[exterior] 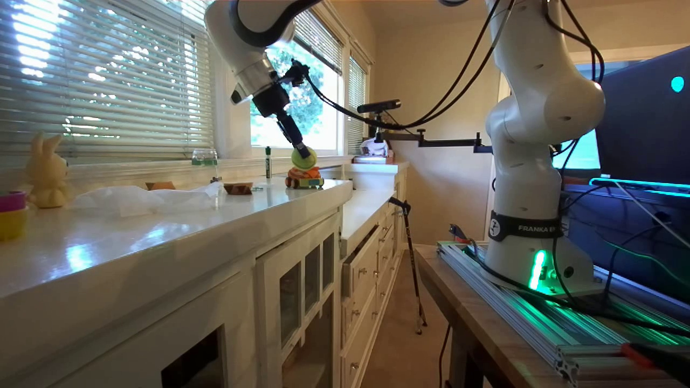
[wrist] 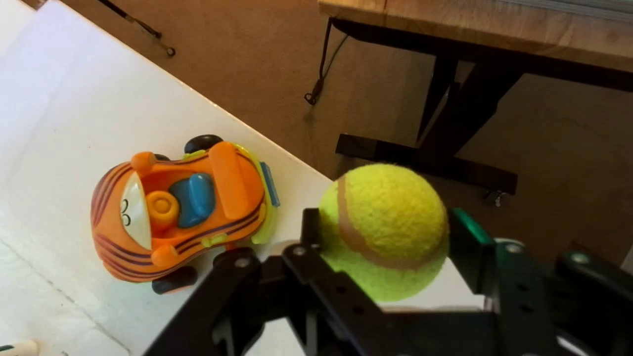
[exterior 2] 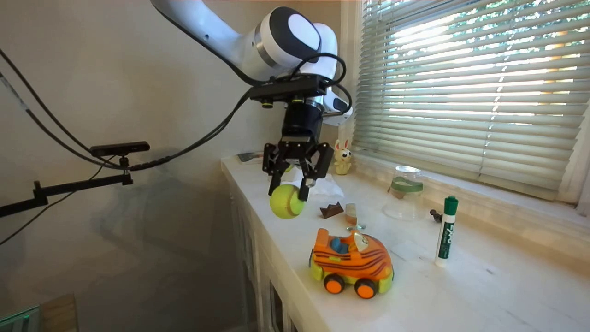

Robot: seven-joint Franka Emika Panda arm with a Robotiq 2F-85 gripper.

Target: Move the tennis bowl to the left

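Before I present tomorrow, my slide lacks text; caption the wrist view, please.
The gripper holds the ball aloft while a toy car stands on the counter.

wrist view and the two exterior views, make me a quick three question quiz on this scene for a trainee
1. What does the black gripper hold?
2. True or false: the white marker pen with a green cap stands upright on the white counter.
3. What colour is the seat of the orange striped toy car? a) purple b) blue c) white

Key: 1. a fuzzy yellow-green tennis ball; 2. true; 3. b
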